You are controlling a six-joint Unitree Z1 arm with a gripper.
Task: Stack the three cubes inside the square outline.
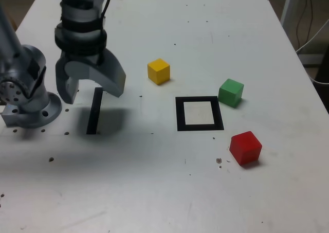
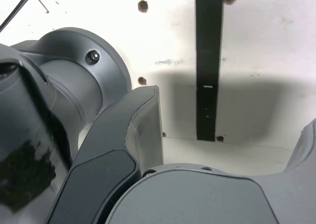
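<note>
Nearest, the red cube (image 1: 245, 147), then green cube (image 1: 231, 92) and yellow cube (image 1: 158, 71), lie unstacked around the empty square outline (image 1: 199, 113), all well away from the wide-open, empty gripper (image 1: 91, 91).

Grey metal arm (image 1: 31, 84), black-banded wrist, dark cable, two broad curved grey fingers (image 1: 114, 78), round screwed base

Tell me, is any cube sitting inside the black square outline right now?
No, the square outline holds only its white centre; the yellow cube, green cube and red cube sit outside it.
</note>
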